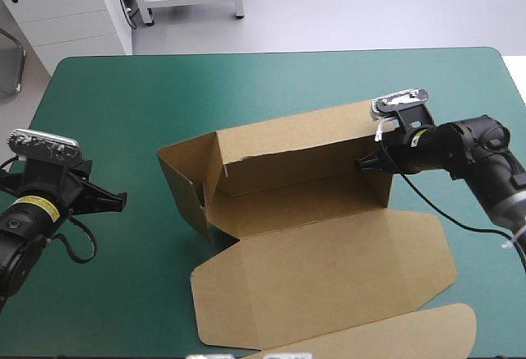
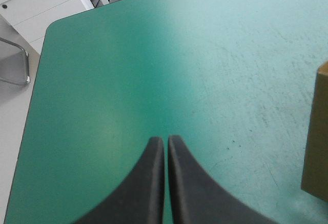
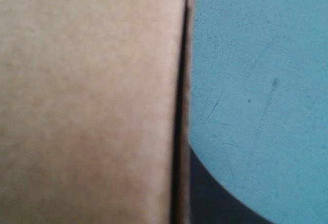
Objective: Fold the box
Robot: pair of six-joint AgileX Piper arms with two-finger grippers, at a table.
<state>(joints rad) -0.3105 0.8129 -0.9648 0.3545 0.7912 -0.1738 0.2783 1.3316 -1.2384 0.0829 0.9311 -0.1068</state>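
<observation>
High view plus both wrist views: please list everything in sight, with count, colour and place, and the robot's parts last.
box: one, brown, mid-table; far wall and left end wall raised, lid lying flat toward the near edge.
table cover: one, teal-green, under everything.
left gripper: one, black fingers shut, over bare cover to the left of the box, not touching it.
right gripper: one, black fingers shut on the box's far wall at its right end.
</observation>
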